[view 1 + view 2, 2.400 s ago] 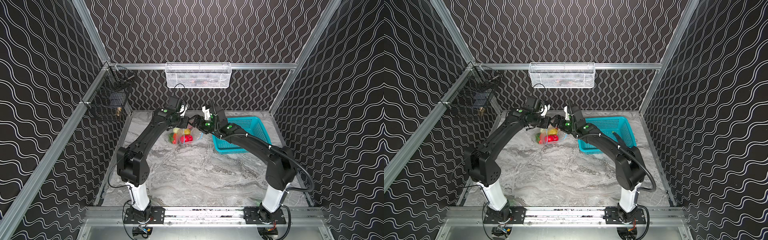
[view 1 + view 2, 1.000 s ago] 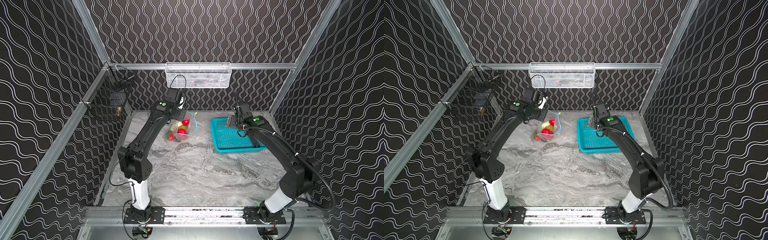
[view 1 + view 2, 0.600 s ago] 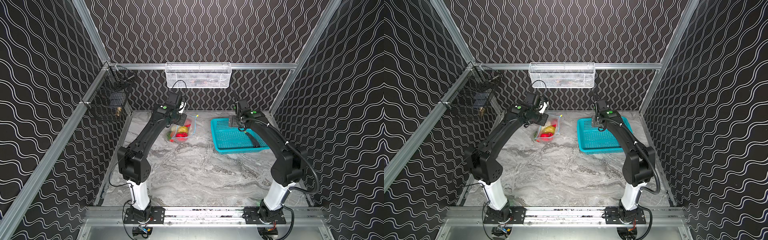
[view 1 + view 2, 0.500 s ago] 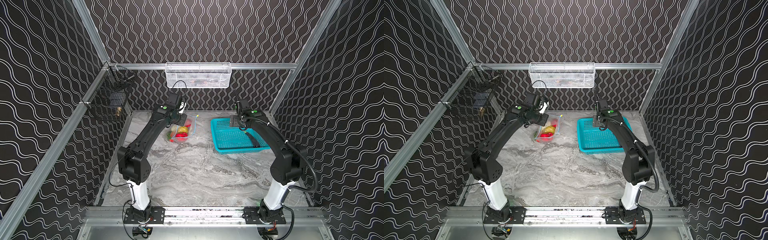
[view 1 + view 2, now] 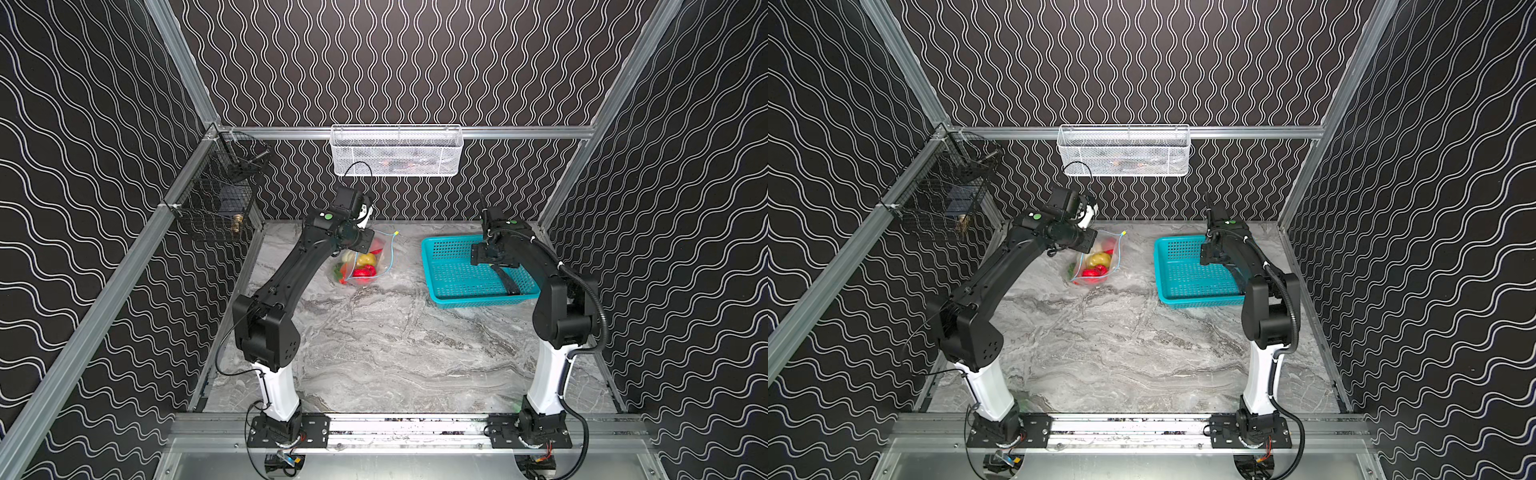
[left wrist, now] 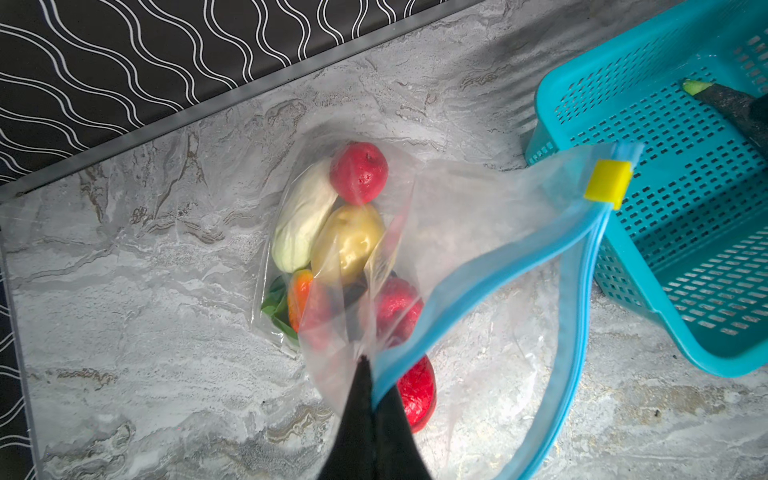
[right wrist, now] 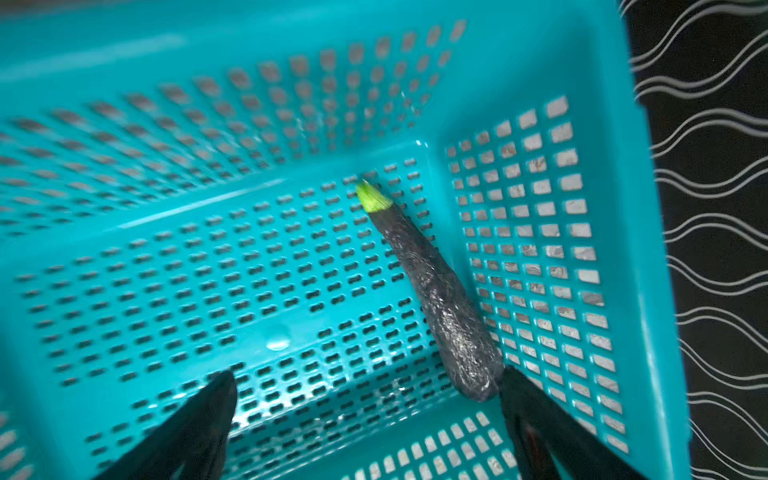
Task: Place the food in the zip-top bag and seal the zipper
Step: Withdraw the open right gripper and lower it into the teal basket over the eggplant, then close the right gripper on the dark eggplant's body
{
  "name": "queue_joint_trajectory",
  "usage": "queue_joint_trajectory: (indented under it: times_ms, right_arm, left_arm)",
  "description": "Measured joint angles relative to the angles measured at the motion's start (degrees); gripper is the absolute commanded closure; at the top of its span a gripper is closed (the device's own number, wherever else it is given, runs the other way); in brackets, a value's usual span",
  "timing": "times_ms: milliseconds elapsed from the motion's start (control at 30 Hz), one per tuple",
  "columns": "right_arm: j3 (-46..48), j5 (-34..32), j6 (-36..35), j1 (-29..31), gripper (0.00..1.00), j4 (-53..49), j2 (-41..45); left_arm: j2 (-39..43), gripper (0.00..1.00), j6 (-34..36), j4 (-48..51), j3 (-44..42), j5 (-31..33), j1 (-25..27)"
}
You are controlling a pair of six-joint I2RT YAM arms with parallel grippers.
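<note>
The clear, flexible plastic zip-top bag [image 6: 478, 216] is rested on the grey marbled table [image 5: 395, 332] beside the teal perforated basket [image 7: 640, 208]. Red, white, yellow and orange toy produce [image 6: 347, 241] is seen inside. Its light-blue zipper strip [image 6: 498, 266] is left gaping, pinched in the closed left pincer [image 6: 368, 365]. The right pincer [image 7: 365, 372] is spread wide and empty, still well above a dark eggplant-like toy [image 7: 436, 291] in the basket.

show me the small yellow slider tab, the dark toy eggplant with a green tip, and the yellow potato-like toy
small yellow slider tab [image 6: 607, 184]: left wrist view, middle of its face
dark toy eggplant [image 7: 434, 291]: right wrist view, middle of its body
yellow potato-like toy [image 6: 347, 243]: left wrist view, its rounded middle
</note>
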State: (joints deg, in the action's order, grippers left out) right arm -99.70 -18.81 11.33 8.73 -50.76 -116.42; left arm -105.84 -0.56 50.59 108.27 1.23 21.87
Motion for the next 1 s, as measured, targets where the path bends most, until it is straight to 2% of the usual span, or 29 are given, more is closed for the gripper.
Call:
queue_joint_trajectory:
  times_ms: [167, 300, 533, 767, 800, 900, 1000]
  right_arm:
    - [2.62, 1.95, -0.79, -2.05, 0.01, 0.42, -0.11]
    - [2.75, 3.26, -1.99, -3.5, 0.05, 1.51, -1.49]
    - [-0.52, 4.33, -3.61, -5.44, 0.09, 1.9, -7.26]
    - [-3.5, 3.02, -5.01, -5.88, 0.08, 1.88, -9.97]
    - [-3.98, 2.93, -5.29, -6.12, 0.09, 1.88, -10.4]
    - [-5.77, 2.73, -5.99, -6.91, 0.22, 1.79, -12.35]
    - [-7.63, 2.82, -5.97, -7.34, 0.28, 1.36, -14.25]
  left_arm:
    - [0.04, 1.0, -0.66, 0.11, -0.17, -0.24, 0.0]
    - [0.11, 1.0, -0.68, 0.11, -0.66, -0.37, 0.0]
    - [0.11, 1.0, -0.83, 0.11, -0.79, -0.44, 0.0]
    - [0.31, 1.0, -0.85, 0.11, -0.92, -0.63, 0.0]
    - [0.31, 1.0, -0.85, 0.11, -0.92, -0.63, 0.0]
    - [0.31, 1.0, -0.85, 0.11, -1.05, -0.63, 0.0]
    - [0.33, 1.0, -0.94, 0.09, -1.31, -0.61, -0.02]
